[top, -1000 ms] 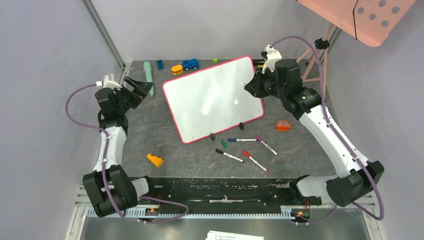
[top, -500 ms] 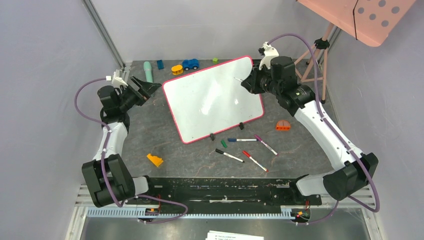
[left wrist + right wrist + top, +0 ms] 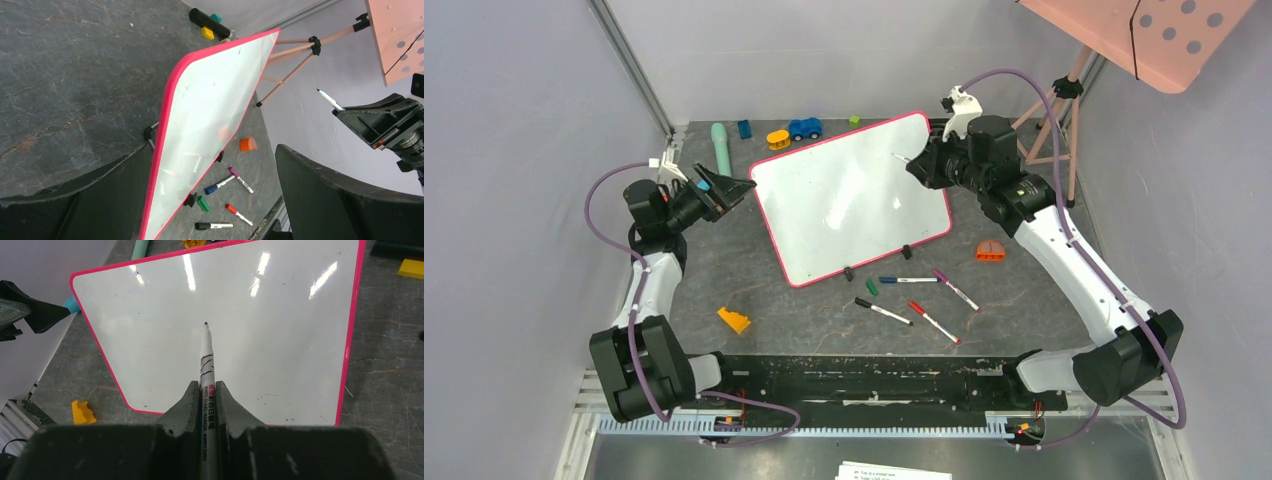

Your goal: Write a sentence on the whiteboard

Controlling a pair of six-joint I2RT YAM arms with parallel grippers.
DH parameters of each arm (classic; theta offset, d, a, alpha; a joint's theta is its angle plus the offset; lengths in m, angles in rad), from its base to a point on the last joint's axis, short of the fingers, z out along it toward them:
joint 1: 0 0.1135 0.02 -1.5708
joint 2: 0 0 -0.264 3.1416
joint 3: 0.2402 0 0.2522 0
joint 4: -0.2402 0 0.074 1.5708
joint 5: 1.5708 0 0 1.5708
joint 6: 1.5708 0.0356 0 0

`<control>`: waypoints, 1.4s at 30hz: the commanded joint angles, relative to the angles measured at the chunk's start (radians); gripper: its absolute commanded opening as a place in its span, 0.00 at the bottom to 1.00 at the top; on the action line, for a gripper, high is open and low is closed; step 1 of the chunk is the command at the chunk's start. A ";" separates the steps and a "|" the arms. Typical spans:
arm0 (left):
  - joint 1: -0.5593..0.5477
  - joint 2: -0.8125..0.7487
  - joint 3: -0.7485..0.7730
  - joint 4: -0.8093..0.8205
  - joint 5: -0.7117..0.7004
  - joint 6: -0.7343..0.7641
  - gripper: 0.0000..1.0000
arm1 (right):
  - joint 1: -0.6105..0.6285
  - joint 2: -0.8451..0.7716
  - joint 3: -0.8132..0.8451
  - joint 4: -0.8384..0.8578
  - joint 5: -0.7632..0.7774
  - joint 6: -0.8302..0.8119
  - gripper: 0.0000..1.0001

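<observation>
The whiteboard [image 3: 834, 215] stands tilted on black clip feet, with a pink-red rim. Its face is blank apart from faint specks; no green sentence shows. It also shows in the left wrist view [image 3: 215, 95] and the right wrist view [image 3: 270, 320]. My right gripper [image 3: 922, 166] is shut on a white marker [image 3: 206, 357] with a dark green tip. The marker points at the board's upper right part. In the left wrist view the marker [image 3: 330, 100] hangs clear of the board. My left gripper [image 3: 730, 186] is open and empty, just off the board's left edge.
Blue [image 3: 908, 280], purple [image 3: 955, 289], black [image 3: 883, 311] and red [image 3: 934, 322] markers and a green cap [image 3: 872, 287] lie in front of the board. An orange piece [image 3: 990, 251] lies at right, a yellow block [image 3: 734, 320] at left, and toys behind. A pink dotted panel [image 3: 1154, 30] stands on a tripod.
My left gripper has swung right and nearer, up to the board's left edge. My right gripper with the marker shifted slightly at the same height, then held still.
</observation>
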 commanded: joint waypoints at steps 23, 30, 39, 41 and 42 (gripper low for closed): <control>-0.016 0.139 0.076 0.165 0.149 0.059 1.00 | 0.008 0.073 0.083 0.017 -0.048 -0.004 0.00; -0.019 0.178 0.151 0.057 0.154 0.068 1.00 | 0.010 0.071 0.084 0.059 -0.047 0.001 0.00; -0.046 0.199 0.108 0.087 0.219 0.041 1.00 | 0.011 0.005 -0.012 0.100 -0.048 -0.024 0.00; -0.057 0.209 0.085 0.098 0.226 0.026 1.00 | 0.010 -0.004 -0.017 0.098 -0.045 -0.016 0.00; -0.061 0.213 0.070 0.124 0.230 0.009 1.00 | 0.010 -0.010 -0.014 0.093 -0.045 -0.013 0.00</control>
